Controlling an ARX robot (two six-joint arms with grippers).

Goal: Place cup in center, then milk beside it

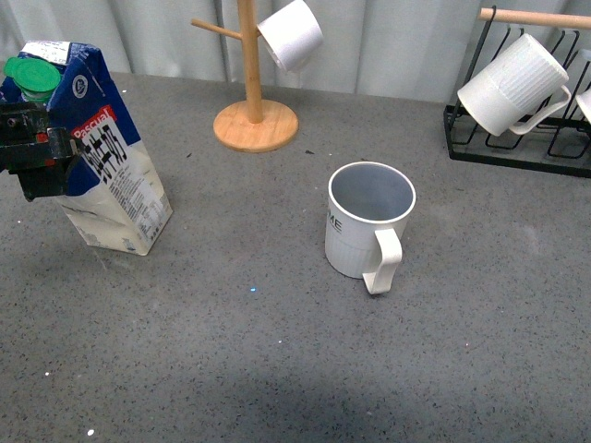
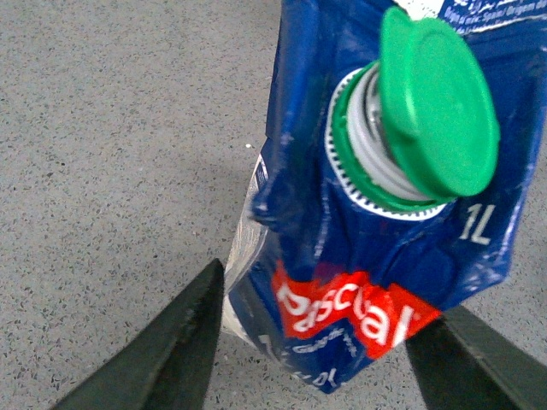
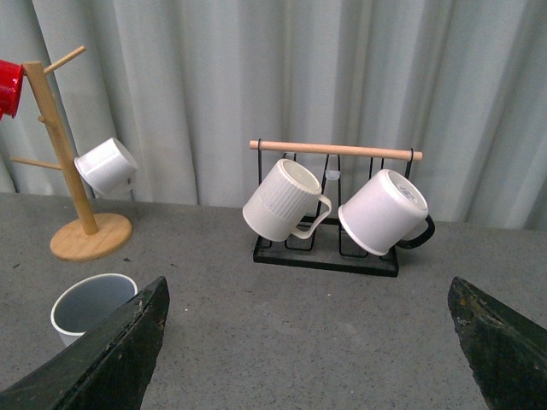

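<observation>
Left hand (image 1: 35, 152) is pinching the milk (image 1: 109, 175) high on the carton, near the gable. In the left wrist view its two dark fingers (image 2: 175, 354) sit on either side of the carton, level with the red logo, and the green cap (image 2: 432, 102) is just above them. The milk is at the far left of the tabletop (image 1: 277, 360), tilted with its top leaning left. Can't tell if the base is off the surface or resting on one edge. The cup (image 1: 367, 220) stands upright near the middle of the tabletop, slightly right of centre in the front view. Its handle faces the camera, it looks empty, and it's well apart from the milk. Right hand (image 3: 308, 342) isn't in the front view. Its wrist cam shows the fingers spread wide with only bare tabletop between them. At the back is a wooden mug tree (image 1: 251, 101) carrying a white mug (image 1: 291, 34), and the right wrist view shows a red mug (image 3: 8, 87) on it too. Back right, a black wire rack (image 1: 517, 155) holds a ribbed white mug (image 1: 511, 85).
</observation>
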